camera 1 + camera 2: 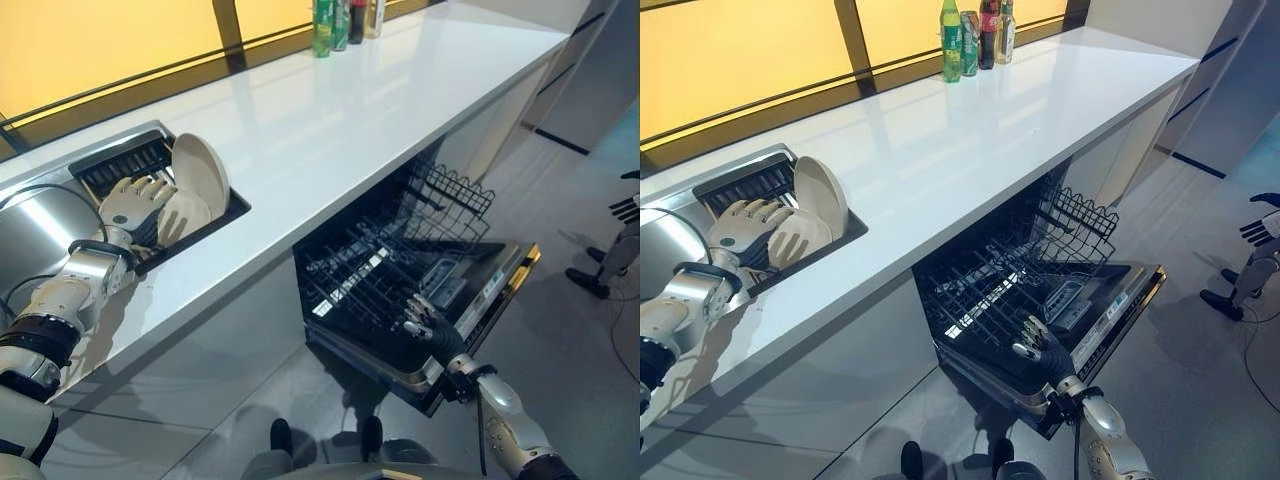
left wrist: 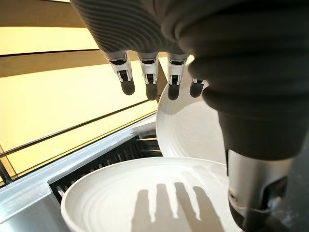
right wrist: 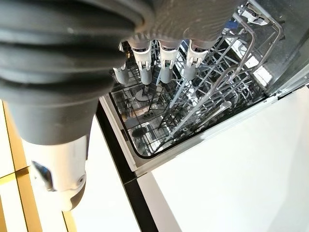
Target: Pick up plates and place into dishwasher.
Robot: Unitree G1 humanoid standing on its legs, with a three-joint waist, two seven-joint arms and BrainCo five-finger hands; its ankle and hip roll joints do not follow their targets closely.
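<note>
Two plates in dish rack by sink; left hand w/ straight fingers just over front one, holding nothing. Right hand relaxed, empty, over open dishwasher rack.

Head eyes look down at the counter; wrist cameras peer close along their hands.

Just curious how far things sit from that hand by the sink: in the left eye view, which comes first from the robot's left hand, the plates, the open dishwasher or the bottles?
From the left hand:
1. Plates, in the sink tray right by its fingers.
2. Dishwasher, open under the counter, toward the robot's right.
3. Bottles, at the counter's far end by the window.
</note>
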